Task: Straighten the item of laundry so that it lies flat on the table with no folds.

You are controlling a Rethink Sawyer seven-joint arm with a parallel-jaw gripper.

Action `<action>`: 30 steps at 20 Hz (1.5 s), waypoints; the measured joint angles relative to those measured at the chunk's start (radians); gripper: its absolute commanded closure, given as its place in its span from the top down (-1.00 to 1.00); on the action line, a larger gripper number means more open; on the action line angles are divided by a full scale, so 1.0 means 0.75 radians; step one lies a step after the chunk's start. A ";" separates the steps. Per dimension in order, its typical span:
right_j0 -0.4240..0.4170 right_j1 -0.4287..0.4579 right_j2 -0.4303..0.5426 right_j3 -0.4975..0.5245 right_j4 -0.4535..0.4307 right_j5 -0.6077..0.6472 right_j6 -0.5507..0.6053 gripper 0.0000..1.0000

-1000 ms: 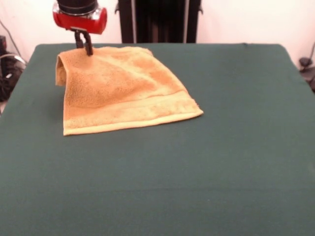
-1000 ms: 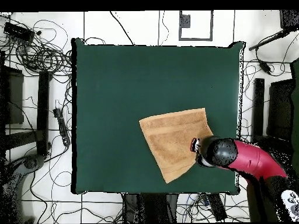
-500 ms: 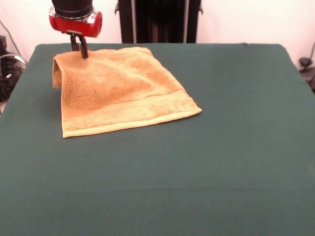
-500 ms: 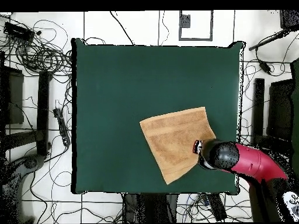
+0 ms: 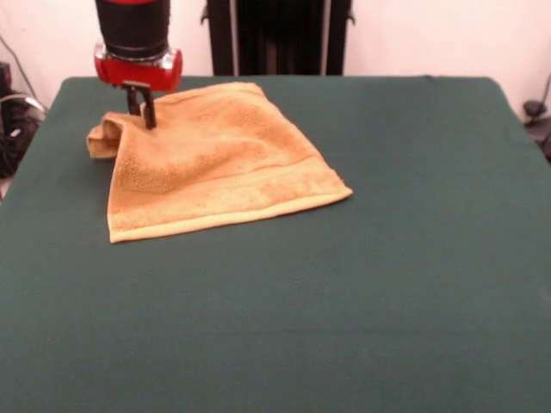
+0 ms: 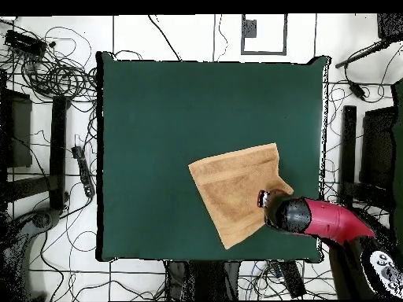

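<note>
The arm (image 5: pixel 133 34) has come down, so the towel (image 5: pixel 215 159) corner it raised now sags, bunched. Jaws clenched on that corner. The towel lies near the table's (image 5: pixel 344 284) far left corner.

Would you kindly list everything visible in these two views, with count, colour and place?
towel: one, yellow-orange, on the table's far left part in the front view, one corner bunched up.
table: one, dark green cloth cover, fills most of both views.
cables: many, black, on the white floor around the table in the overhead view.
arm: one, red and black, reaching over the table edge.
pincer: one, dark, shut on the towel's bunched corner.
</note>
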 measured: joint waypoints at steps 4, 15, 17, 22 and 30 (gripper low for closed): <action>0.004 0.026 -0.003 0.000 -0.023 -0.032 0.000 -1.00; 0.008 0.086 -0.005 -0.001 -0.039 -0.050 0.000 1.00; 0.008 0.093 -0.005 -0.001 -0.049 -0.050 0.000 1.00; 0.005 0.093 -0.005 -0.001 -0.050 -0.050 0.000 1.00; 0.001 0.095 -0.006 -0.001 -0.051 -0.054 0.000 1.00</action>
